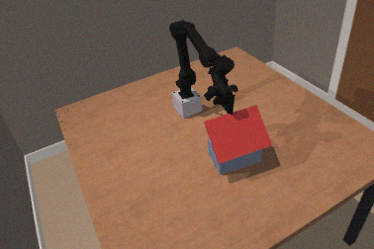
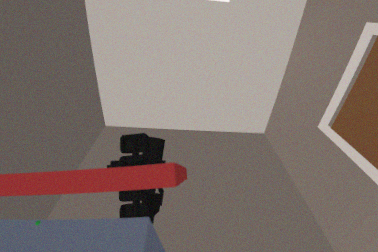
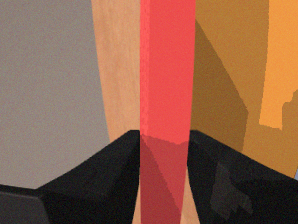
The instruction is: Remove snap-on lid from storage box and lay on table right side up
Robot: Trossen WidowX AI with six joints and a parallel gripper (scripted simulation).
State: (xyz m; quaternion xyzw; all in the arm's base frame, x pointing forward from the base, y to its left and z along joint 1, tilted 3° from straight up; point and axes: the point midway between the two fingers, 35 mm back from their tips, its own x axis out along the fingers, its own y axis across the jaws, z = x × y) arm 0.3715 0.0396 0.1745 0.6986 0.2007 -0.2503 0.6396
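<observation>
The red lid is tilted above the blue storage box, its edge on the arm's side raised. In the exterior view a gap shows between lid and box. Whether the lid's front edge still touches the box cannot be told. My gripper is shut on the lid at its raised edge, with a finger on each side of the red rim in the wrist view. The box stands upright on the table; its opening is hidden by the lid in the top view.
The wooden table extends around the box. The arm's pale base stands behind and left of the box. The table's front edge runs to the lower right in the top view. An orange-brown surface shows right of the lid's rim in the wrist view.
</observation>
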